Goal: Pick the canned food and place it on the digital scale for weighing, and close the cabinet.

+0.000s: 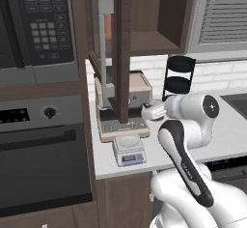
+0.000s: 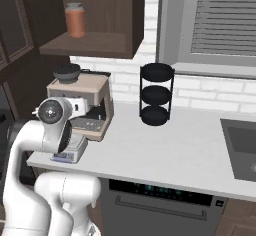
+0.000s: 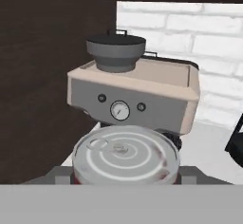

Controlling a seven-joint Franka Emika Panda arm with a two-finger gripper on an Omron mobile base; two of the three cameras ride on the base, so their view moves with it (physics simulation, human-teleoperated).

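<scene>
Even, soft rendered light, faint shadows, no glare, slightly low-resolution softness throughout.

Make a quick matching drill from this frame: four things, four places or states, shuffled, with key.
Things:
1. canned food
2. digital scale
3. cabinet door
4. orange jar

Places or states:
A. standing open
B. on the cabinet shelf
C. at the gripper, in front of the espresso machine
D. on the counter near its front edge, plate bare

Pairs: 1-C, 2-D, 3-A, 4-B
</scene>
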